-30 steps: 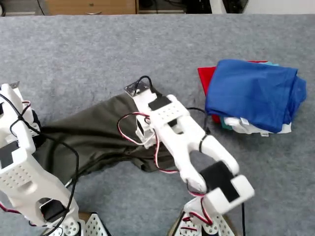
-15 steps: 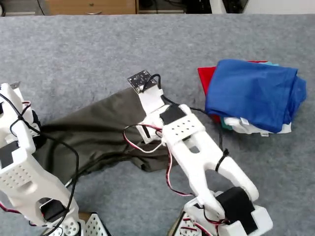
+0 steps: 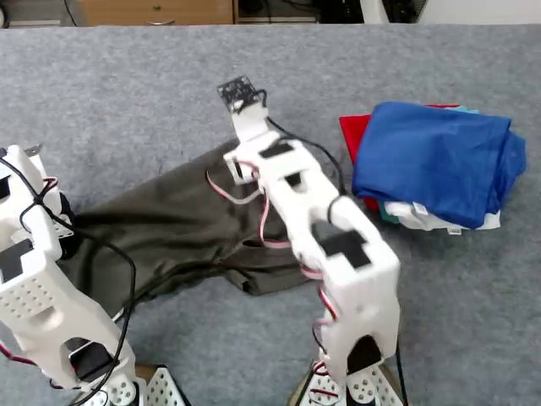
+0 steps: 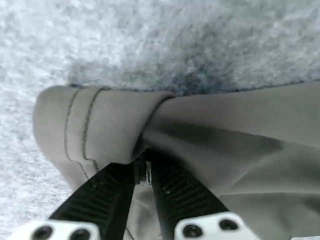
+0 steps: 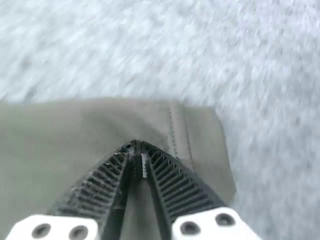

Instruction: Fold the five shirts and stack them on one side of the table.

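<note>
Our left gripper point(image 4: 142, 167) and right gripper point(image 5: 136, 155) each pinch the olive shirt point(image 3: 173, 227), stretched lengthwise toward the folded stack point(image 3: 435, 161), right nearer.

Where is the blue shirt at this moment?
In the high view, the blue shirt tops the folded pile on the right side of the table, apart from the olive shirt at centre-left.

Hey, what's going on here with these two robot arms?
Both arms are holding an olive shirt that lies on the grey table. The left gripper is shut on a hemmed end, and the right gripper is shut on a far corner. A stack of folded shirts, blue on top, sits to one side.
</note>
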`<action>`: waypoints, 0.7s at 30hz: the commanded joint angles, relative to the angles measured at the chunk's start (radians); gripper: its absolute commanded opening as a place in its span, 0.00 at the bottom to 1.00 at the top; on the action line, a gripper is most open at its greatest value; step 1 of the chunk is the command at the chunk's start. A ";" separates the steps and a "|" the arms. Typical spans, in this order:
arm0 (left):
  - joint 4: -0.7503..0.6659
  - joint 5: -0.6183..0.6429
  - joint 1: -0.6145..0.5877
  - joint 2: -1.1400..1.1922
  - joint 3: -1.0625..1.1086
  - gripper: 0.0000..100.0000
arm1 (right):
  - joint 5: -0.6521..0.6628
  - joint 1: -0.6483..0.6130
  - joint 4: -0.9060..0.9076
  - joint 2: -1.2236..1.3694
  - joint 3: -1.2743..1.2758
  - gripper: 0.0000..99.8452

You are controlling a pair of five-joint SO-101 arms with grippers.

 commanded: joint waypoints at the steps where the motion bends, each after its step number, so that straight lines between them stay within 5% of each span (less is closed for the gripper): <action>1: -0.005 -0.003 0.000 0.039 -0.069 0.02 | 0.011 0.031 0.138 0.165 -0.375 0.00; 12: 0.150 0.025 -0.014 0.139 -0.379 0.02 | 0.012 0.035 0.726 0.421 -1.191 0.00; 18: 0.221 0.023 -0.035 0.143 -0.460 0.02 | 0.098 0.025 1.160 0.455 -1.501 0.00; 21: 0.221 0.017 -0.058 0.137 -0.476 0.02 | 0.097 0.036 1.200 0.456 -1.547 0.00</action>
